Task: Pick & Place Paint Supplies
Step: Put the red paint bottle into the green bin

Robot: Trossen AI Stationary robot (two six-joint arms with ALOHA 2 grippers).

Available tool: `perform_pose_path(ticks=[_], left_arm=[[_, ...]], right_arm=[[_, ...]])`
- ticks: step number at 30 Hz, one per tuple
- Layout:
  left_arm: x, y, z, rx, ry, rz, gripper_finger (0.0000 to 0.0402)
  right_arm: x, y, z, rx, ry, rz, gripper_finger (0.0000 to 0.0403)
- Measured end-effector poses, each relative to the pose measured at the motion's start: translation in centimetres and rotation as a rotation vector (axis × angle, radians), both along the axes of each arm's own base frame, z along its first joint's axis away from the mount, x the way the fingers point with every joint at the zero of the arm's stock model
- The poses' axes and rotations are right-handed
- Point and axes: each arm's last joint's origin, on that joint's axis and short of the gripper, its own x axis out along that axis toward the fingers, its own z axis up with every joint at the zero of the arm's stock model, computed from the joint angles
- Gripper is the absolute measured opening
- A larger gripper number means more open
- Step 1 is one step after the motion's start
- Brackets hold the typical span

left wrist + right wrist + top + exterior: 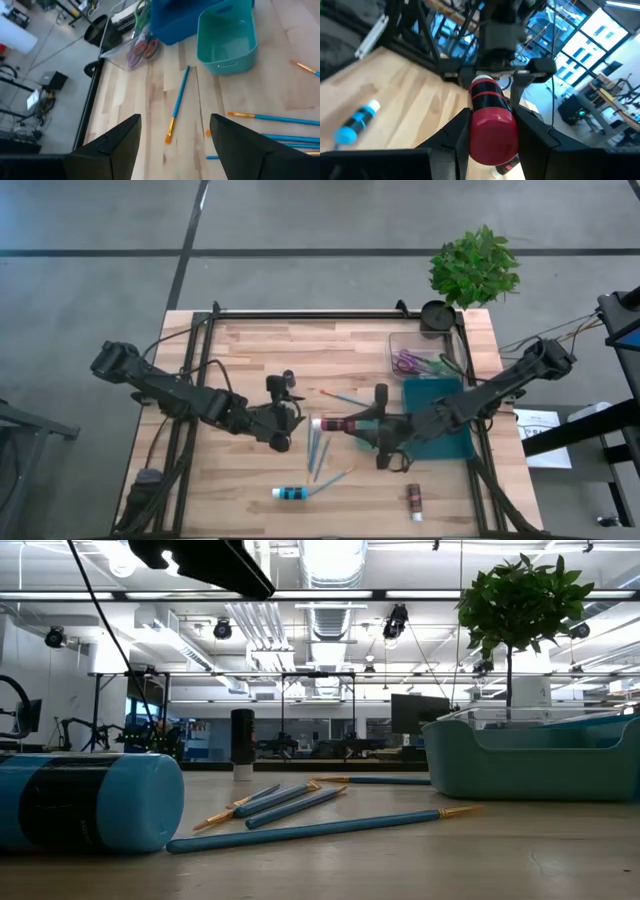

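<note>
We see the right gripper (490, 131) clamped on a red paint tube with black bands (490, 120), held above the wooden table (250, 350) at mid-table, beside the teal plastic tray (440, 395). The left gripper (285, 420), fingers spread and empty, faces it over the thin blue-handled paintbrushes (318, 450). Both arms reach inward from the table's sides, with bare wood at the near edge around the blue paint tube (290, 494).

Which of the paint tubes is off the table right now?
The pink tube, clamped in the right gripper; the blue tube and brown tube lie on the table's near edge.
</note>
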Motion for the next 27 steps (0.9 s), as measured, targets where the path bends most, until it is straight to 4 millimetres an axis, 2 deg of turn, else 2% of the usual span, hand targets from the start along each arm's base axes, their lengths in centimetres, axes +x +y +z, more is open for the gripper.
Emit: perform_pose_path(ticks=[5, 10, 13, 16, 20, 27], left_arm=[[0.5, -0.9, 0.4, -0.056, -0.089, -0.109, 0.0244], [0.9, 0.2, -0.9, -0.127, -0.088, -0.187, 0.0244], [1.1, 0.2, -0.7, -0.049, -0.122, -0.228, 0.0244], [1.0, -1.3, 0.2, 0.096, -0.194, -0.284, 0.0244], [0.3, -2.6, 0.7, 0.337, -0.215, -0.199, 0.0244], [0.3, -3.6, 2.7, 0.436, -0.368, -0.236, 0.0241]], right_arm=[[-1.0, 0.2, 1.0, 0.059, -0.027, 0.016, 0.0116], [-1.3, 0.6, 1.0, 0.072, -0.023, 0.030, 0.0116], [-1.3, 0.6, 1.0, 0.082, -0.025, 0.030, 0.0116], [-1.5, 0.5, 1.3, 0.101, -0.036, 0.028, 0.0116], [-2.2, 0.1, 2.2, 0.147, -0.064, 0.026, 0.0116], [-3.0, -0.3, 3.3, 0.256, -0.108, 0.048, 0.0116]])
